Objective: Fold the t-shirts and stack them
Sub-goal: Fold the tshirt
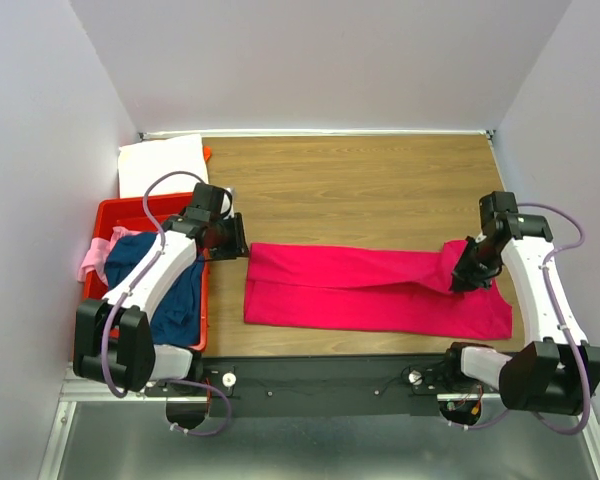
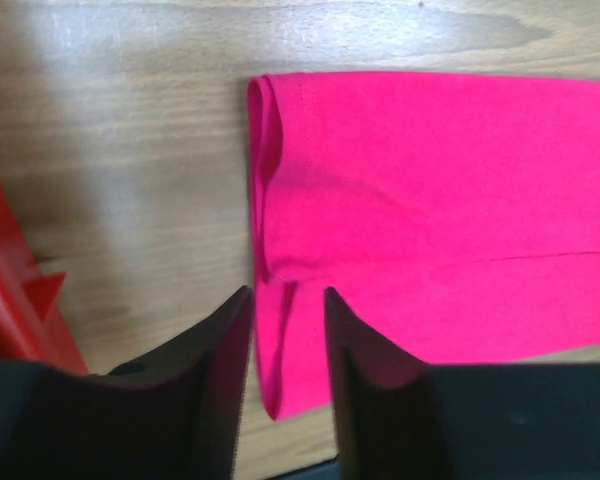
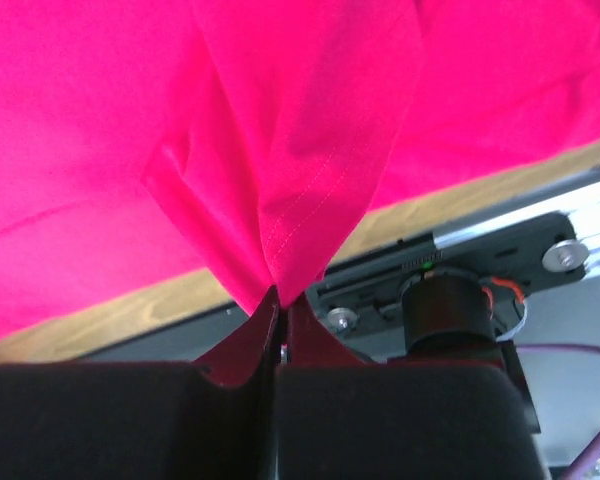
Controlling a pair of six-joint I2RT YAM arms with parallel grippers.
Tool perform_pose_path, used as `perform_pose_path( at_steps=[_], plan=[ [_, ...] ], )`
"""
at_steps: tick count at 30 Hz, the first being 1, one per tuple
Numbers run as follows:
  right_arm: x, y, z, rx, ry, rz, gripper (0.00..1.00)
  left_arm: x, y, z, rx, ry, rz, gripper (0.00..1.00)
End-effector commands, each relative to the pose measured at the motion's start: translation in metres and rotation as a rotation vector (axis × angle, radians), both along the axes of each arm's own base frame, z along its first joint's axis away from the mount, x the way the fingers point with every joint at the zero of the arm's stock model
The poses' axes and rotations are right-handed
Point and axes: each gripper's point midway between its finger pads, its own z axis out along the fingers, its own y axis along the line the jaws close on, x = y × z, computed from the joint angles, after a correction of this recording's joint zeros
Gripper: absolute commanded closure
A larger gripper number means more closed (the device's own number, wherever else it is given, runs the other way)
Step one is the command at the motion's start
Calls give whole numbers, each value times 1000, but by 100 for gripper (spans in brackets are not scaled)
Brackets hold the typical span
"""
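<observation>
The magenta-pink t-shirt (image 1: 370,290) lies folded into a long band across the wooden table. My right gripper (image 1: 462,274) is shut on a pinch of its cloth near the right end and holds that fold raised; the right wrist view shows the cloth (image 3: 280,130) drawn into the closed jaws (image 3: 280,297). My left gripper (image 1: 238,237) is open and empty beside the shirt's left end; in the left wrist view its jaws (image 2: 288,305) hover over the shirt's folded edge (image 2: 430,200). The navy t-shirt (image 1: 165,275) and pale pink t-shirt (image 1: 88,262) lie in the bin. The white t-shirt (image 1: 160,165) lies folded at the back left.
The red plastic bin (image 1: 120,210) stands at the left table edge, right beside my left arm; its corner shows in the left wrist view (image 2: 20,310). A small orange object (image 1: 207,153) sits by the white shirt. White walls close in the table on three sides.
</observation>
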Motion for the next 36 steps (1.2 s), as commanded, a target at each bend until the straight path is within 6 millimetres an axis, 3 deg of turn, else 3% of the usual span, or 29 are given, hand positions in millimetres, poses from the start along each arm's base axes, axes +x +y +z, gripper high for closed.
perform_pose_path(
  at_steps=[1,4,7,13,20,25,29,32,36],
  plan=[
    [-33,17,-1,74,70,-17,73,3,-2,23,-25,-25,19,46],
    [-30,22,0,102,71,-24,49,16,-4,25,-23,-40,14,44],
    [-11,12,-2,54,52,-15,36,35,-16,19,-37,-36,-17,44],
    [65,-2,-17,3,-101,-85,33,61,-46,-14,-73,24,-110,44],
    [122,-26,-45,-96,-151,-106,33,57,-59,-43,-113,88,-191,44],
    [151,-41,-60,-157,-128,-96,34,51,-60,-66,-114,138,-210,44],
    [160,-45,-76,-153,-101,-94,34,54,-54,-85,-83,170,-202,44],
    [166,-46,-81,-154,-96,-98,34,60,-45,-94,-61,183,-173,44],
    [180,-50,-79,-156,-109,-109,34,88,-29,-95,-26,157,-104,44]
  ],
)
